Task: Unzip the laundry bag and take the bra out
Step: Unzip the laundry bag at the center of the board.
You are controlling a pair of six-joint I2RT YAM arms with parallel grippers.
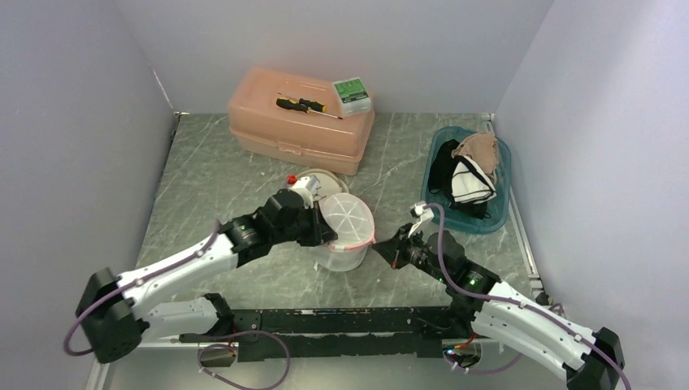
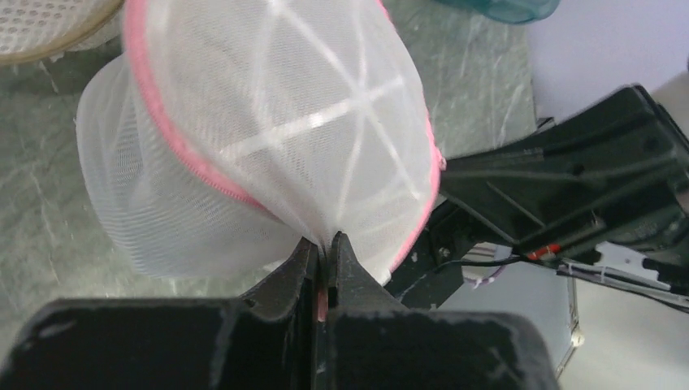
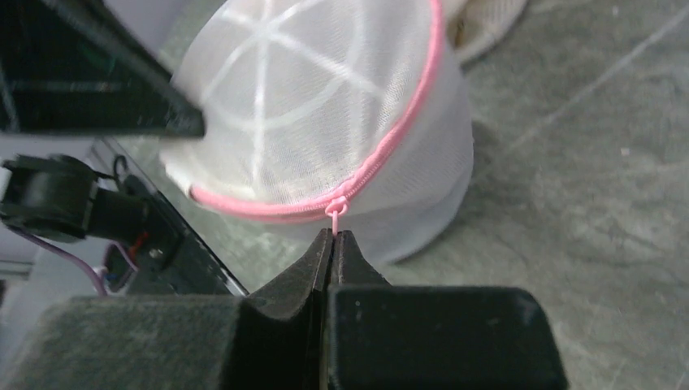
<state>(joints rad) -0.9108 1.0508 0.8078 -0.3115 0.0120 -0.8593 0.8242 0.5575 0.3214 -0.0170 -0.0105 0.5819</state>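
Top external view: a white mesh laundry bag with a pink zipper sits mid-table between both arms.
Left gripper is clenched on the bag's mesh edge; only the right wrist view shows the right gripper pinching the zipper pull. Grey marbled table, pale walls.

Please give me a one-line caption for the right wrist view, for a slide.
Right gripper pinches the pink zipper pull of the white mesh laundry bag.
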